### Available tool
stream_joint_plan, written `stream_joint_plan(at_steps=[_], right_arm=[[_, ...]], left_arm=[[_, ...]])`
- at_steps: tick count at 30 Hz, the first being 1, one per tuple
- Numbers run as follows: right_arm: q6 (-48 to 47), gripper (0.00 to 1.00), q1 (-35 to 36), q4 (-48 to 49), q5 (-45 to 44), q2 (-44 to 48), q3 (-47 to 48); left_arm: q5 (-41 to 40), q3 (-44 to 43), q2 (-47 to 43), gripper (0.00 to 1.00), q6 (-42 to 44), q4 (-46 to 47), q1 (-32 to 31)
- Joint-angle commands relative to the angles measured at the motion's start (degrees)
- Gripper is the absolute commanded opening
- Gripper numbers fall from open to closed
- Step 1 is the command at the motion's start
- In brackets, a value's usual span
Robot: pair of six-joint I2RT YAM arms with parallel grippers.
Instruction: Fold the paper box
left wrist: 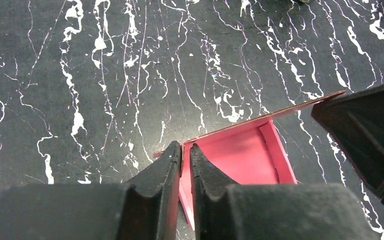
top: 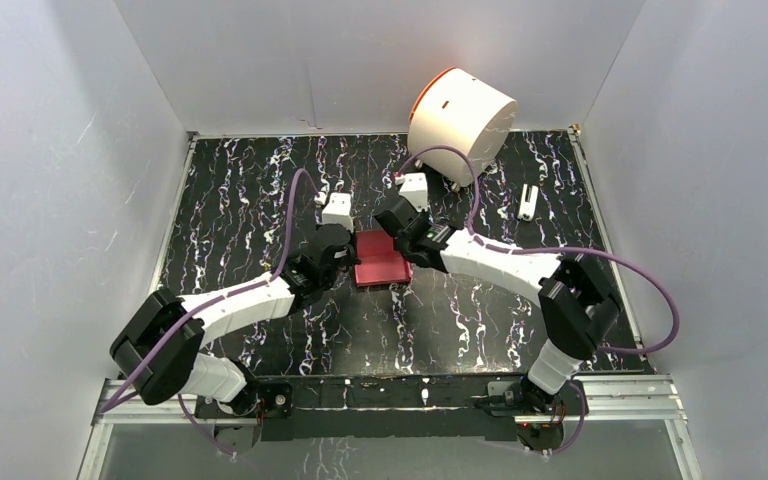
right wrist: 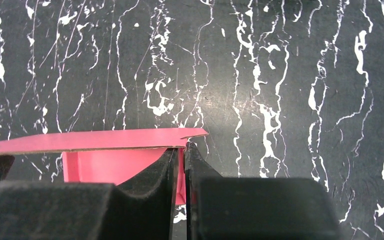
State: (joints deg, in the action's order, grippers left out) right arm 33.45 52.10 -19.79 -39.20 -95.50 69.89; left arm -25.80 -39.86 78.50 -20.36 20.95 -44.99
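Observation:
The pink-red paper box (top: 380,262) sits mid-table between both arms, partly formed with raised walls. My left gripper (top: 345,256) is at its left side; in the left wrist view it (left wrist: 185,146) is shut on the box's (left wrist: 242,157) left wall, one finger inside and one outside. My right gripper (top: 392,228) is at the box's far right corner; in the right wrist view it (right wrist: 182,146) is shut on the right wall of the box (right wrist: 110,165), under a flat flap (right wrist: 95,140) that juts over the top.
A large white cylinder with an orange rim (top: 460,115) lies at the back, right of centre. A small white piece (top: 528,200) lies at the back right. White walls enclose the black marbled table (top: 240,200) on three sides.

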Motion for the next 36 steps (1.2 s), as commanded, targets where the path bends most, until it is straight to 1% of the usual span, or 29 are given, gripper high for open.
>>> stream_joint_plan(at_steps=[1,6,7,11,13,16,17,18,22,23,25,30,36], right_arm=[[-6.2,0.22,-0.7,10.3,8.0,5.0,-3.2],[-13.5,0.37,-3.3,12.4,16.0,8.2,-6.3],[-15.2,0.41,-3.8,12.4,17.4,8.8,-6.7],[-22.7,0.54,-5.9,12.5,23.2,12.3,-8.5],[-27.3,0.59,-7.9,12.6,27.0,14.1,-9.6],[-32.6,0.64,-11.6,12.0,35.8,16.0,-10.6],[-35.5,0.65,-12.8,12.0,40.1,16.5,-11.0],[-37.4,0.66,-14.0,12.0,42.6,16.8,-11.5],[-45.2,0.68,-17.2,12.0,50.0,16.2,-12.6],[-46.8,0.68,-17.9,12.2,51.7,15.7,-12.9],[-49.7,0.68,-19.2,14.0,53.9,14.6,-14.1],[-53.9,0.68,-23.2,21.6,62.9,11.9,-17.3],[-57.7,0.64,-24.9,24.4,67.7,7.5,-17.1]], left_arm=[[2.7,-1.0,-2.0,0.14,4.4,1.9,-0.4],[10.6,-1.2,-4.7,0.25,8.8,-1.2,2.6],[12.7,-1.1,-5.5,0.30,10.1,-1.6,3.1],[19.4,0.0,-9.5,0.44,13.3,-3.4,6.0],[22.3,0.7,-11.1,0.48,14.3,-3.5,7.7],[26.6,1.3,-12.0,0.51,16.4,-3.6,9.8],[28.6,1.2,-12.0,0.52,17.4,-4.2,10.2],[29.3,1.1,-11.8,0.53,18.0,-4.7,10.4],[33.4,0.9,-9.8,0.55,20.1,-5.8,12.1],[35.4,1.2,-9.1,0.55,21.7,-5.5,12.8],[38.2,2.2,-8.3,0.55,21.8,-3.9,14.4],[41.7,6.7,-7.9,0.55,22.3,2.1,17.2],[50.1,6.7,-4.0,0.53,22.8,5.0,21.8]])
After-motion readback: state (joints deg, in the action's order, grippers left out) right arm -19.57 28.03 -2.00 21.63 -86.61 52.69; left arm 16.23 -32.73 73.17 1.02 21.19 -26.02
